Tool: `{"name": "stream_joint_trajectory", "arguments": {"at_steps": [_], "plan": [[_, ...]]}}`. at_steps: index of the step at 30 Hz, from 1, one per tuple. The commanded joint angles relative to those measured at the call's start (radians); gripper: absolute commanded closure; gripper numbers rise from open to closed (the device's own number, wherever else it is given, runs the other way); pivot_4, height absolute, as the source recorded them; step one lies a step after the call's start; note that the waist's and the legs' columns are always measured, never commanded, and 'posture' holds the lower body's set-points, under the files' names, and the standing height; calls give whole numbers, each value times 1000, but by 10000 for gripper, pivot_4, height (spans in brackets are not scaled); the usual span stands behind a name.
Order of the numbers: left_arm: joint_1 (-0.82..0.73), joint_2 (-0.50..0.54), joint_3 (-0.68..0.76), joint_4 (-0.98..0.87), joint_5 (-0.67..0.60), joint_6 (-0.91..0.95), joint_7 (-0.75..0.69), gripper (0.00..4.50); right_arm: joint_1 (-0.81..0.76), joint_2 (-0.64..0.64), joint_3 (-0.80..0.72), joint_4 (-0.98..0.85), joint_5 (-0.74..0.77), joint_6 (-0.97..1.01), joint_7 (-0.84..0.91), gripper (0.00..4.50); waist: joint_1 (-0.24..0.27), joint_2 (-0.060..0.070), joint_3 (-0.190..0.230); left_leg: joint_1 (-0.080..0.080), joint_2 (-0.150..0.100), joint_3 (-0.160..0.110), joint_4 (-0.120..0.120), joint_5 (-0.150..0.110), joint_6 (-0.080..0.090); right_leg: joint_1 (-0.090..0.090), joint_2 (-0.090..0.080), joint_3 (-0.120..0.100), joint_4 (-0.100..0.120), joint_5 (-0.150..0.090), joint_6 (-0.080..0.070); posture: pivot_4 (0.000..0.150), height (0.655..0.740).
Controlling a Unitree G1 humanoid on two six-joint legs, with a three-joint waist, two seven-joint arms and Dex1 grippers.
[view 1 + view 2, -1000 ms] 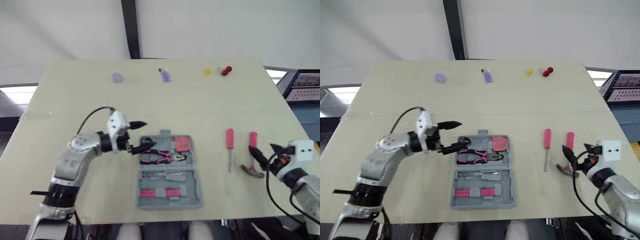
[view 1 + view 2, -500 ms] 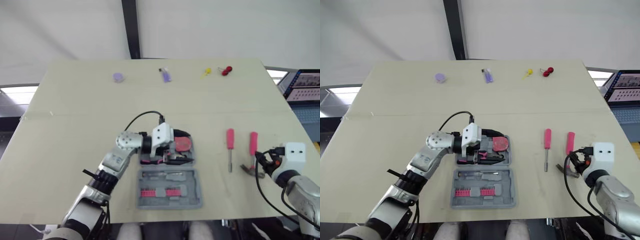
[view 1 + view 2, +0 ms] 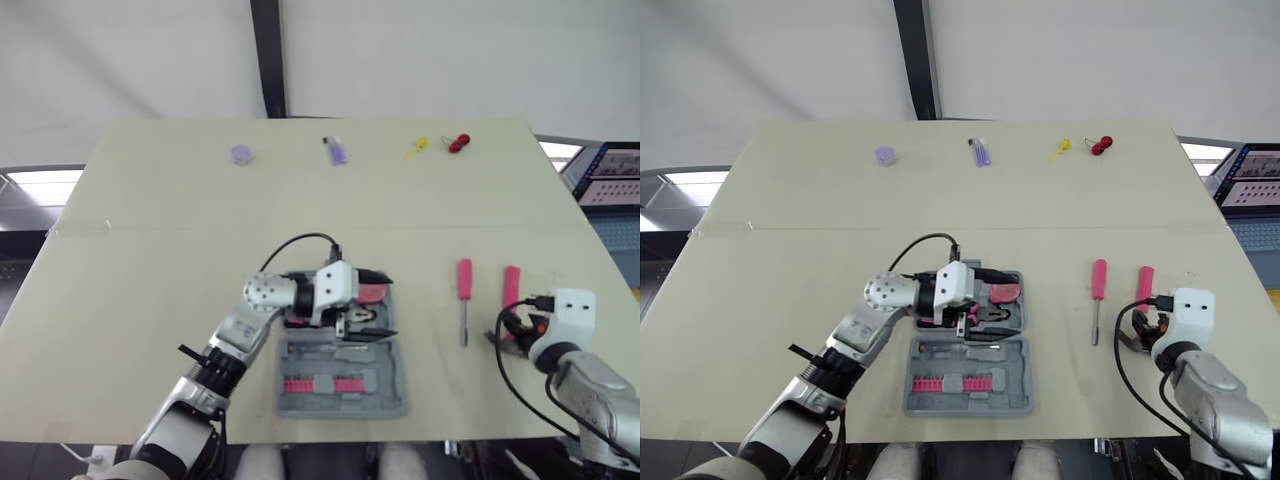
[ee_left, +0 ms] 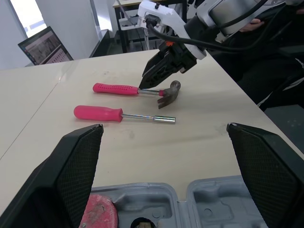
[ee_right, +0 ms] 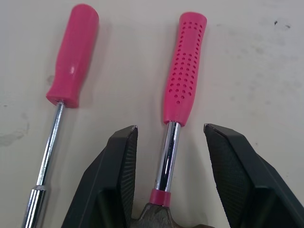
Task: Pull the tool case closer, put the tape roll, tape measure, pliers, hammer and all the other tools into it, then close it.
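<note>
The grey tool case (image 3: 392,402) lies open near the table's front edge. Several pink bits (image 3: 320,384) sit in its near half and a pink tape measure (image 3: 371,291) in its far half. My left gripper (image 3: 375,305) hovers open over the far half, hiding most of the pliers. To the right lie a pink-handled screwdriver (image 3: 463,283) and a pink-handled hammer (image 5: 184,61). My right gripper (image 5: 168,128) is open, its fingers straddling the hammer's steel shaft just above the head. The left wrist view shows that gripper (image 4: 154,78) down at the hammer (image 4: 142,90).
Along the table's far edge lie a purple tape roll (image 3: 241,154), a purple tool (image 3: 338,152), a small yellow item (image 3: 415,147) and a small red item (image 3: 457,142). A monitor (image 3: 610,175) stands beyond the right edge.
My left arm swung from left of the case to above its far half, then slid slightly right. My right gripper closed in on the hammer's shaft.
</note>
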Motion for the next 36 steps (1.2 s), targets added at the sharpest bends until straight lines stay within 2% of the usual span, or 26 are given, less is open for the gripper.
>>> {"name": "stream_joint_trajectory", "arguments": {"at_steps": [1,23,36], "plan": [[1,-4,2,-36,7,-21,3,0,-13,0,0,7,-14,35,-21,21354,-1,0,0,0,0,0,0,0,0,0,0,0,0,0,0,1500,7400],[11,-3,4,-42,33,-5,32,0,-90,37,12,111,-60,127,-58,21354,-3,0,0,0,0,0,1,0,0,1,0,0,0,0,0,1500,7400],[9,-5,0,-38,40,-3,35,0,-56,15,16,65,-46,207,-28,21354,0,-1,-1,0,0,-1,1,0,0,1,0,0,0,0,0,1500,7400]]}}
